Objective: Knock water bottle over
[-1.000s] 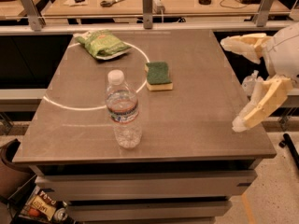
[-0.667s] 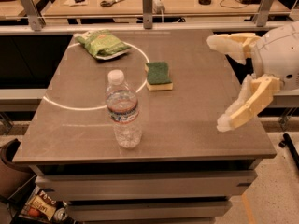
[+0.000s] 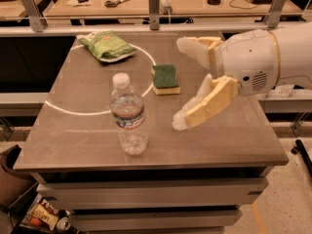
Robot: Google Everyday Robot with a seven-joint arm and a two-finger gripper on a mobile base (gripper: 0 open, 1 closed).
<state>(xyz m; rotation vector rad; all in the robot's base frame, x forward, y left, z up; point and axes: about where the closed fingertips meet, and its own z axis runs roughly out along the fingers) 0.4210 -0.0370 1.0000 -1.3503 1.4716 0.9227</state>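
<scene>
The water bottle [image 3: 128, 115] stands upright near the front of the table [image 3: 73, 140], clear and ribbed, with a white cap and a red, white and blue label. My gripper [image 3: 180, 84] comes in from the right, above the table, with its two cream fingers spread wide open and empty. Its fingertips are to the right of the bottle, apart from it, with the lower fingertip [image 3: 179, 122] at about the height of the bottle's label.
A green and yellow sponge [image 3: 165, 78] lies mid-table behind the gripper's line. A green snack bag [image 3: 106, 46] lies at the back left. A white circle line [image 3: 58, 107] is marked on the tabletop. Another bench with scissors [image 3: 118, 2] stands behind.
My gripper has moved left across the table towards the bottle. The bottle, sponge and bag have not moved.
</scene>
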